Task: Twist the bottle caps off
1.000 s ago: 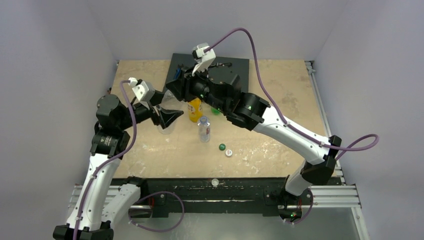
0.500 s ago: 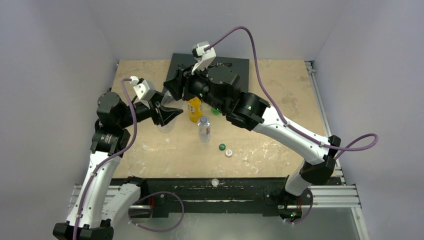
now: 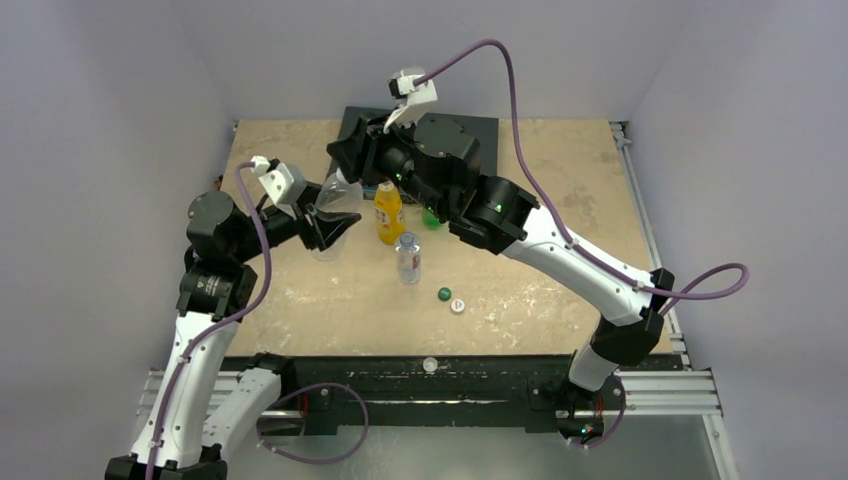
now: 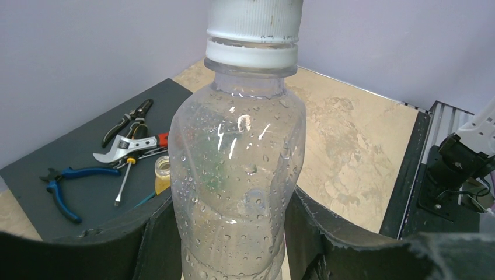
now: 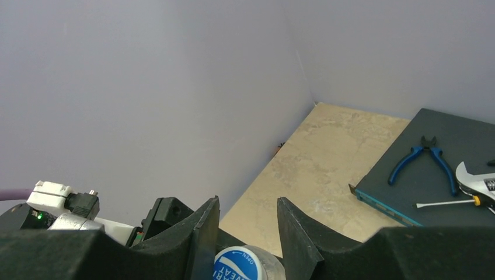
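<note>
My left gripper [image 3: 330, 218] is shut on the body of the larger clear bottle [image 4: 239, 175], which is wet inside and is held slightly tilted above the table's left. Its white cap [image 4: 254, 20], blue-printed on top [image 5: 242, 265], sits on the neck. My right gripper [image 3: 347, 160] hovers just above that cap, open [image 5: 248, 201], and no finger shows against the cap's side. The orange-yellow bottle [image 3: 388, 213] stands to the right with an open mouth [image 4: 163, 169]. In front of it is the clear red-labelled bottle [image 3: 407, 257]. A dark green cap [image 3: 444, 294] and a white cap [image 3: 458, 306] lie loose. The green bottle [image 3: 432, 219] peeks from under the right arm.
A dark mat [image 3: 482, 130] at the back holds hand tools: blue pliers [image 4: 61, 186], a screwdriver [image 4: 125, 184] and cutters [image 4: 125, 119]. Purple-grey walls close in the left, back and right. The black rail [image 3: 430, 385] runs along the near edge.
My left gripper has closed round the larger clear bottle and tilted it back. My right gripper has opened and drawn up and away, uncovering the orange-yellow bottle.
</note>
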{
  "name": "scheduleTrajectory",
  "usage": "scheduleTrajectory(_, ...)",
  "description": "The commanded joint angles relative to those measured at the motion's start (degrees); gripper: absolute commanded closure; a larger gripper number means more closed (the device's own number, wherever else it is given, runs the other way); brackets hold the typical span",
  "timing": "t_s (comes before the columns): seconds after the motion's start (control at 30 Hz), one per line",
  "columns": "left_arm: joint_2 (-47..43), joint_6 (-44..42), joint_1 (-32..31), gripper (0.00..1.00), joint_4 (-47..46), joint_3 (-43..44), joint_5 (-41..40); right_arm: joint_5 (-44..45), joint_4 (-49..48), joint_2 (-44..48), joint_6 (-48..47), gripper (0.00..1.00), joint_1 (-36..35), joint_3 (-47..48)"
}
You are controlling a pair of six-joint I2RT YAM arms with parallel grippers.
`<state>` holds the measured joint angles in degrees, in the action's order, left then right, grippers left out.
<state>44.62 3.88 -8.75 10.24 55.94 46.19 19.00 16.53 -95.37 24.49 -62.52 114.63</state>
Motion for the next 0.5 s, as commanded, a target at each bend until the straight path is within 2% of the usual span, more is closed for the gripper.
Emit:
scheduleTrajectory(0.0, 0.58, 1.15, -0.04, 0.67, -2.68, 1.32, -2.35, 0.73, -1.32, 0.42, 0.41, 0.54, -0.15, 0.5)
scheduleTrajectory(0.13, 1.16, 1.82, -0.04, 0.67, -3.01, 1.33, -3.14, 0.22, -1.03, 0.24, 0.32, 0.46, -0.14, 0.66)
scheduleTrajectory(0.47, 1.43, 4.21, -0.04, 0.67, -4.87, 2.44, -2.74, -1.23, -2.71, 0.96, 0.11, 0.48, -0.14, -2.65)
